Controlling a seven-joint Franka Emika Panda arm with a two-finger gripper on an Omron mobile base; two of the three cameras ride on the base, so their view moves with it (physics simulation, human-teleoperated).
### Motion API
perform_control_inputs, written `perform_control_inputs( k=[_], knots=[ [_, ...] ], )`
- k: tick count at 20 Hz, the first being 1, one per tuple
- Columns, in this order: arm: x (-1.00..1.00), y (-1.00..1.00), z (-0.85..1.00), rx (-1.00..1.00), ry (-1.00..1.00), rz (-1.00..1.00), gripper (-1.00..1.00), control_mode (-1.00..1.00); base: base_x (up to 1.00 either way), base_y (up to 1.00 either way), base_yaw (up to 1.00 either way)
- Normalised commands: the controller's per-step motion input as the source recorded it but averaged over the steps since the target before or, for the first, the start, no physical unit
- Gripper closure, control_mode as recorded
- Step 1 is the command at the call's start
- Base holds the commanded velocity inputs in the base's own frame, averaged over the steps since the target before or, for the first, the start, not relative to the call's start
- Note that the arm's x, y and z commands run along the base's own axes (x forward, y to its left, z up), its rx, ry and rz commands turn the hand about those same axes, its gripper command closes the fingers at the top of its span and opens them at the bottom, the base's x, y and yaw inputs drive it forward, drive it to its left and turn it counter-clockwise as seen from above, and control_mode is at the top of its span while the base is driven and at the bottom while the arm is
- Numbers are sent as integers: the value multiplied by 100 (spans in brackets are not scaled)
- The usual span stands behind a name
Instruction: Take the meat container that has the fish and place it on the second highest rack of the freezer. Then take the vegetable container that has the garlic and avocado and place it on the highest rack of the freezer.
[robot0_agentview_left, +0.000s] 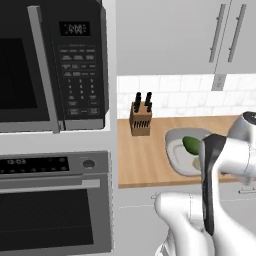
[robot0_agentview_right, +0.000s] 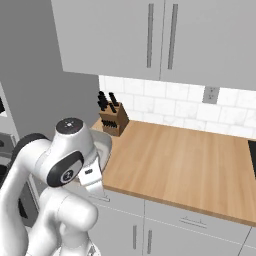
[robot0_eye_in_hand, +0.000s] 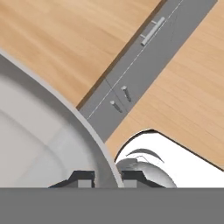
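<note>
Two halves of the task: the arm is on the second one, the vegetable container. From that I judge the fish half is probably done, though nothing here confirms it.
Wall of appliances: a black microwave sits above an oven, left of the work area. Neither is the freezer.
Counter: the wooden counter carries a knife block at the back and the container near its front edge.
Vegetable container: the pale grey vegetable container is at the counter's front edge, partly behind the arm. I cannot tell whether it rests there or is just lifted.
Avocado: the dark green avocado lies inside the container.
Garlic: a pale patch just below the avocado, mostly behind the arm, may be the garlic.
Gripper: the gripper straddles the container's rim, one finger inside and one outside, apparently pinching it.
Done so far: the container's rim is grasped, as I read it.
Left to do: carry the container to the freezer and set it on the highest rack.
</note>
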Motion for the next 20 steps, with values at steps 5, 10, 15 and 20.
perform_control_inputs(
  k=[5, 10, 15, 20],
  knots=[
    [-43, 0, 22, 1, 2, 0, 100, -100, 0, 0, 0],
    [-10, 0, 0, 0, 0, 0, 100, -100, 0, 0, 0],
    [0, 0, 0, 0, 0, 0, 100, 100, -100, 0, 0],
    [0, 0, 0, 0, 0, 0, 100, 100, -91, 65, -1]
  ],
)
